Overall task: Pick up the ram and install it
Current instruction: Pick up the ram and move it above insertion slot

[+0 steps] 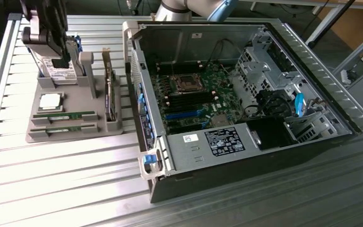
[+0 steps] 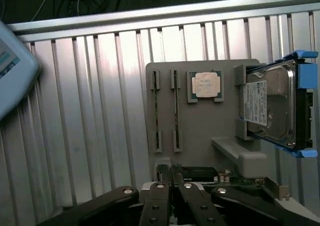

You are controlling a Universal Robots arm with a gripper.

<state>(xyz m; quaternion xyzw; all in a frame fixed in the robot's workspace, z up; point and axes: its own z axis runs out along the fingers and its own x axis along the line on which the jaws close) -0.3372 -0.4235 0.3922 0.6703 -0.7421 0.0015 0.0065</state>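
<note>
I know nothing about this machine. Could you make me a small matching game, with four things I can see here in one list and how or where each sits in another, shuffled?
Things
1. ram sticks
2. processor chip
3. hard drive
4. computer case

Places and states
A. side open, green board visible inside
B. lying side by side in slots of the grey holder
C. standing on edge, framed in blue
D. square and silver, flat in its own recess

Pairs: 1-B, 2-D, 3-C, 4-A
</note>
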